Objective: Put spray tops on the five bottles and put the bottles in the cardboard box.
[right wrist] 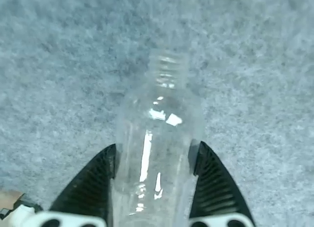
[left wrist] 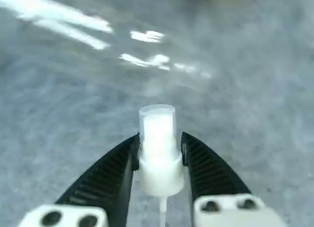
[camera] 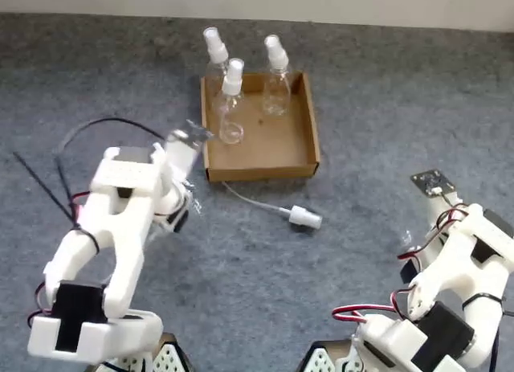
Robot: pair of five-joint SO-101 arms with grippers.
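Observation:
My left gripper (left wrist: 158,138) is shut on a white spray top (left wrist: 157,153), its thin tube running back toward the wrist. In the high view this gripper (camera: 183,151) hangs just left of the cardboard box (camera: 308,115). Glints of a clear bottle (left wrist: 147,37) show just beyond the top. My right gripper (right wrist: 156,148) is shut on a clear bottle (right wrist: 157,119) with a bare threaded neck, low over the carpet at the right (camera: 411,245). Three capped bottles stand in the box, one at its back-left corner (camera: 215,51).
A loose spray top (camera: 305,218) with a long tube lies on the grey carpet in front of the box. Black cables (camera: 56,171) trail at the far left. Open carpet lies between the two arms.

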